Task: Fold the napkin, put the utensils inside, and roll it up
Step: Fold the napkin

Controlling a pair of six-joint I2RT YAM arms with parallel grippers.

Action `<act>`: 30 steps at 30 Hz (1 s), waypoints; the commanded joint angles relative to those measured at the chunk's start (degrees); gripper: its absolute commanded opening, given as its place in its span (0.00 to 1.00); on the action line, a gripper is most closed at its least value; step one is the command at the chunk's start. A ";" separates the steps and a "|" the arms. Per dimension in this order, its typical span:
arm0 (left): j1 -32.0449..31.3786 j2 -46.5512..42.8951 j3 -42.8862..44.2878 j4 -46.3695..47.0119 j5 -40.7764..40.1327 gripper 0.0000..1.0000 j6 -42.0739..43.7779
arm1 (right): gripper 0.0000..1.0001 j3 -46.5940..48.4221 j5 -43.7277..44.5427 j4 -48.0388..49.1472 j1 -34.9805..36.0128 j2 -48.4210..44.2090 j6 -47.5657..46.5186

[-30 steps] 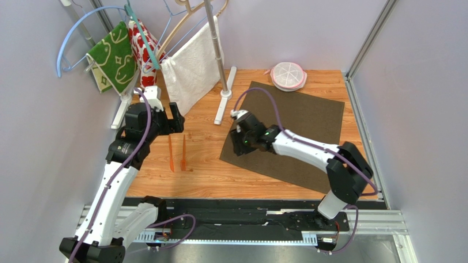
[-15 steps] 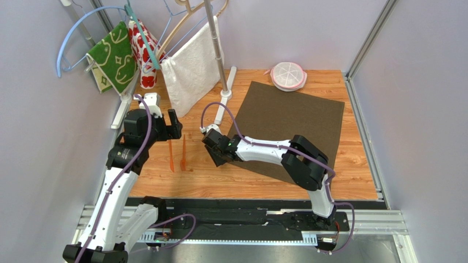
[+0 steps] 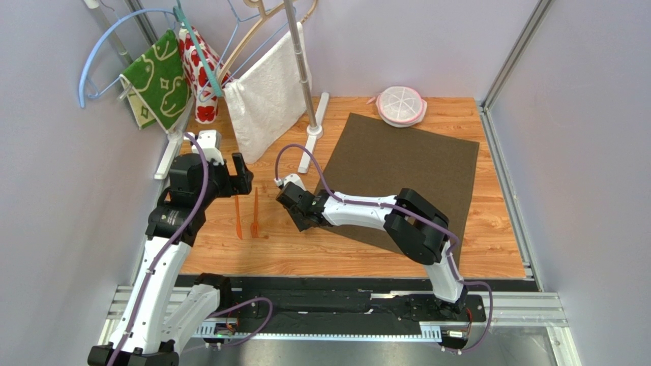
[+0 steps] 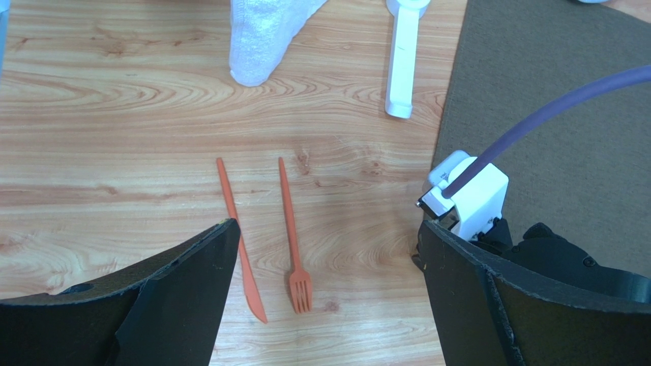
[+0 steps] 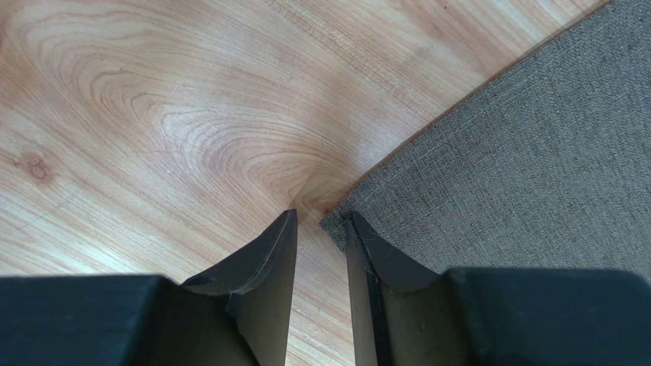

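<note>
Our right hand (image 5: 321, 217) straddles the napkin's (image 5: 497, 152) eight-o'clock corner, fingers (image 5: 260, 259) narrowly apart. Our left hand (image 4: 328, 229) gapes wide over the utensils (image 4: 289, 221), at nine o'clock, well apart from the napkin's edge.

A white terry towel (image 3: 267, 88) hangs by a grey metal pole stand (image 3: 301, 69), near a green patterned cloth (image 3: 159, 76) and a red-and-white cloth (image 3: 200, 72) (both hung up); a round pink-rimmed mesh bag rests on the wood-grain tabletop (image 3: 290, 248).
</note>
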 commanded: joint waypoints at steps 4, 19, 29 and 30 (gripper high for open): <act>0.45 -1.28 -0.27 1.85 1.21 0.96 0.94 | 0.31 0.54 2.52 -1.53 0.18 3.80 0.42; 0.45 -3.04 -0.54 1.94 0.24 0.96 1.03 | 0.00 -2.01 -4.68 -0.31 0.53 4.24 2.36; 0.62 -4.10 -0.71 1.94 -1.34 0.96 1.03 | 0.00 -2.89 -9.88 3.65 6.42 -4.01 4.11; 0.62 -4.18 -0.71 1.94 -1.34 0.96 1.12 | 0.00 -2.89 -8.14 3.22 6.34 -4.89 3.77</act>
